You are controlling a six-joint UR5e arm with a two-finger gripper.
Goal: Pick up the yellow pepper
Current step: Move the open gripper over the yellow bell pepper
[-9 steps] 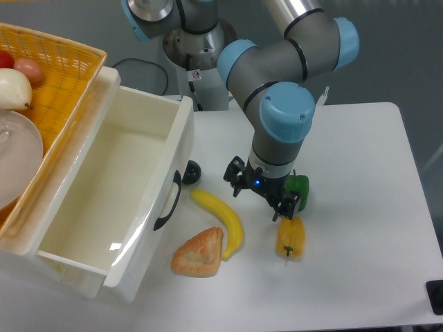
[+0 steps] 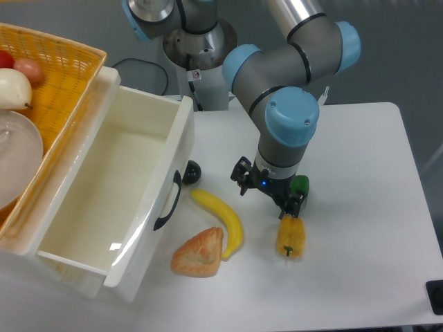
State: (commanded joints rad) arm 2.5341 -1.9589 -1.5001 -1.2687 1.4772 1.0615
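At the near side of the white table [image 2: 360, 277], a toasted bread piece [image 2: 200, 254] lies closest to the front edge, its tip touching the lower end of a long curved banana [image 2: 221, 220]. To their right, well in from the front edge and about midway across the table, the yellow pepper [image 2: 291, 237] lies on its side with its dark stem pointing toward the front edge, resting free on the surface. Directly behind it hangs the arm's gripper [image 2: 270, 197], its dark fingers [image 2: 293, 205] high over the table; one finger stands above the pepper's far end, the other well to the left, so the jaws stand spread apart and grasp nothing. A green pepper [image 2: 300, 185] sits just behind the gripper, partly hidden by it. Left of the banana, a small black ball [image 2: 192, 171] rests against the front of an open white drawer [image 2: 104, 200] with a black handle [image 2: 168, 202], which overhangs the table's left edge. At the far left a yellow woven basket [image 2: 62, 59] holds a white plate [image 2: 17, 155], a pale onion-like item [image 2: 14, 88] and red fruit [image 2: 28, 68]. The arm's grey and blue joints [image 2: 291, 117] rise toward the base at the table's far edge.
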